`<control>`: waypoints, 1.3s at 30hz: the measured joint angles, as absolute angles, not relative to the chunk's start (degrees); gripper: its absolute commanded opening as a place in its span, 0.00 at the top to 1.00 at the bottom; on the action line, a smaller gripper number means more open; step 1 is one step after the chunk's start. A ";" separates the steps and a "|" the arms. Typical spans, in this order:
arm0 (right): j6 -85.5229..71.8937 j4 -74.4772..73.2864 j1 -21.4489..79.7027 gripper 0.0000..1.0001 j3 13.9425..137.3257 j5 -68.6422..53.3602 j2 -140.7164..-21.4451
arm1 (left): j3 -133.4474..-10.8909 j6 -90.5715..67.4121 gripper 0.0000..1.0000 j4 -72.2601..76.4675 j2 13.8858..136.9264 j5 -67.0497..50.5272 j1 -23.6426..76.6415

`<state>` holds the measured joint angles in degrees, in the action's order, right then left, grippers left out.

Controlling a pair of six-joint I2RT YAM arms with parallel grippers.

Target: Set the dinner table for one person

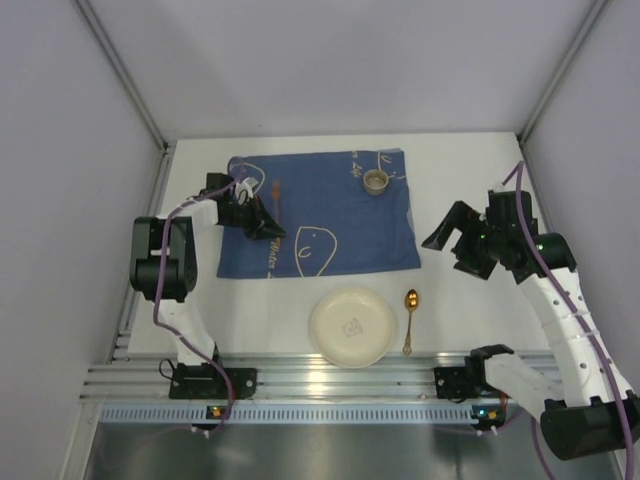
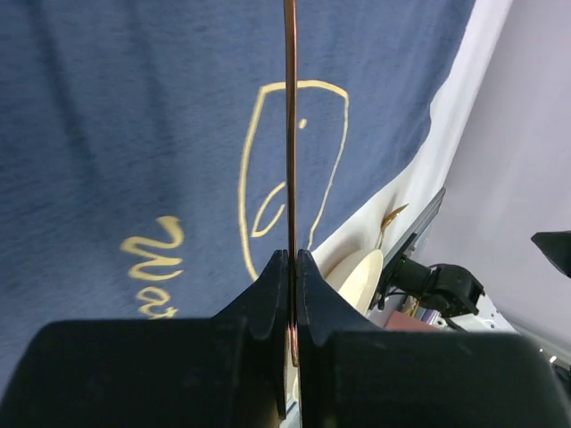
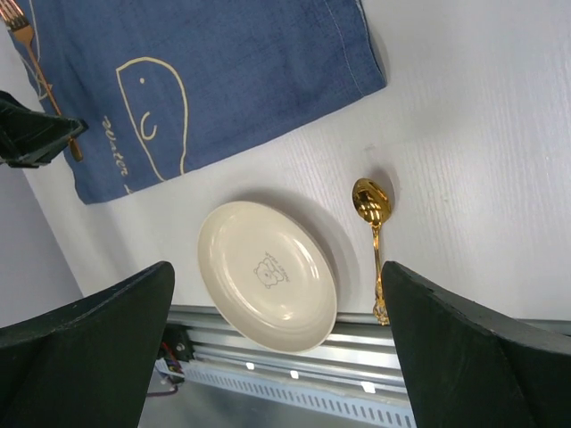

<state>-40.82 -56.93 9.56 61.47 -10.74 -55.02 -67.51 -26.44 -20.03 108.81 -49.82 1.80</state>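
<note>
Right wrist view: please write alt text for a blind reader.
A cream plate lies on the white table, a gold spoon beside it. A blue cloth with fish outlines lies beyond. Dark open fingers frame the bottom corners.

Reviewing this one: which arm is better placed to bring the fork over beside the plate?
Left. The left hand is shut on the fork above the blue cloth. The right hand is open and empty, off beyond the spoon on the far side of the plate.
</note>
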 measured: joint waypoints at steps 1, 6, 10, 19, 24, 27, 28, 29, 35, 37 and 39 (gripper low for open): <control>-40.64 -56.88 9.56 0.00 61.49 -10.83 -55.02 | -68.40 -25.78 1.00 -21.15 109.78 -50.22 0.99; -40.47 -56.69 9.54 0.00 61.49 -11.46 -56.10 | -76.75 -22.04 1.00 -26.96 113.86 -51.66 -1.83; -40.23 -56.58 9.52 0.00 61.49 -11.88 -57.28 | -82.30 -18.46 0.90 -30.92 116.88 -51.16 -2.76; -40.01 -56.05 9.50 0.00 61.49 -12.01 -57.71 | -82.91 -14.96 0.73 -41.80 122.89 -45.10 -3.03; -39.94 -55.42 9.47 0.00 61.47 -12.12 -58.11 | -82.96 -14.81 0.15 -44.18 122.76 -44.14 -3.03; -39.29 -55.18 9.45 0.00 61.45 -12.10 -58.70 | -83.68 -15.92 0.02 -46.22 120.36 -44.64 -2.74; -38.96 -54.92 9.45 0.00 61.21 -12.08 -58.85 | -83.68 -15.84 0.02 -46.41 119.48 -42.94 -2.70; -38.52 -54.78 9.45 0.00 60.90 -12.05 -59.00 | -83.68 -15.73 0.02 -46.68 118.91 -41.10 -2.72; -35.97 -52.23 9.54 0.00 53.08 -12.14 -60.07 | -83.48 -15.84 0.02 -48.27 114.19 -31.64 -3.05; -35.42 -51.68 10.13 0.00 49.45 -11.97 -60.60 | -83.48 -16.27 0.02 -48.51 110.93 -29.65 -3.05; -34.96 -51.66 11.27 0.00 46.57 -11.46 -61.34 | -83.50 -16.84 0.02 -48.64 106.54 -28.18 -3.07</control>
<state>-34.96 -51.66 11.27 46.57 -11.46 -61.34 -83.50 -16.84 -48.64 106.54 -28.18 -3.07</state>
